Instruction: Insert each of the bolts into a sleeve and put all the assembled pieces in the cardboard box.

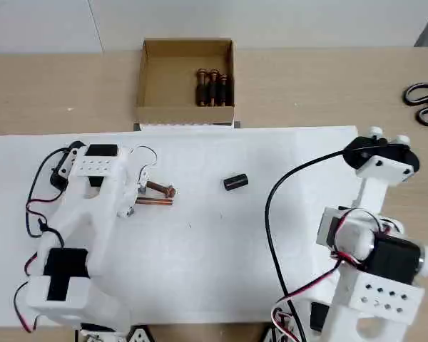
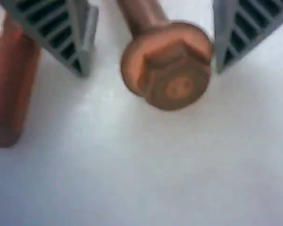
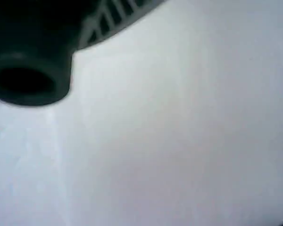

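Straddling a copper hex-head bolt (image 2: 167,70), the left gripper (image 2: 151,63) is spread, closure needed; a black tubular sleeve (image 3: 30,70) is clamped by the right gripper (image 1: 381,146).

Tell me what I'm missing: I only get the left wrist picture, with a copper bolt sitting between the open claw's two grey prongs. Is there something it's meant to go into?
Observer: Yes. From above, a black sleeve lies loose on the white sheet, between the two arms and apart from your bolt.
Operator: And the finished ones, where do they end up?
Observer: In a cardboard box past the sheet's far edge; three assembled pieces already lie side by side in it.
Operator: Is that the only sleeve?
Observer: No. The right wrist picture shows a second black sleeve close up, its open end facing the camera.
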Controlling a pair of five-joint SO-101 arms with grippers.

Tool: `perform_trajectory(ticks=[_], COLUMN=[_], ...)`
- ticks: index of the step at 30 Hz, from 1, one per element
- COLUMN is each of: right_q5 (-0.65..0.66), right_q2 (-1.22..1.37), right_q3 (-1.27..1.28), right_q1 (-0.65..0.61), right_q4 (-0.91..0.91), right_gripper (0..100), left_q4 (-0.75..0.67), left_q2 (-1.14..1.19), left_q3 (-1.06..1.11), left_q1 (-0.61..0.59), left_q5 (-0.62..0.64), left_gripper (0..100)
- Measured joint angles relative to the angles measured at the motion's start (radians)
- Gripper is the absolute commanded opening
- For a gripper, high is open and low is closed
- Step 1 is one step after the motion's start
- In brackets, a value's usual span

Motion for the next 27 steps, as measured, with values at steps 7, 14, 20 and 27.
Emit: perform_trajectory(ticks=[7, 14, 20, 27], right_q5=[0.000, 0.000, 0.000, 0.000], right_q2=[0.000, 0.000, 0.000, 0.000], right_q3=[0.000, 0.000, 0.000, 0.000], right_q1=[0.000, 0.000, 0.000, 0.000], right_q4=[0.000, 0.000, -0.002, -0.002], right_gripper=[0.3, 0.3, 0.3, 0.3], left_q4=[0.002, 0.002, -0.028, -0.018], left_q2=[0.049, 0.052, 0.055, 0.061], left_q3=[-0.049, -0.071, -0.081, -0.106], left_q1=[0.000, 0.002, 0.006, 0.006], left_q5=[-0.015, -0.055, -0.054, -0.060], left_gripper=[17, 1, 0, 1])
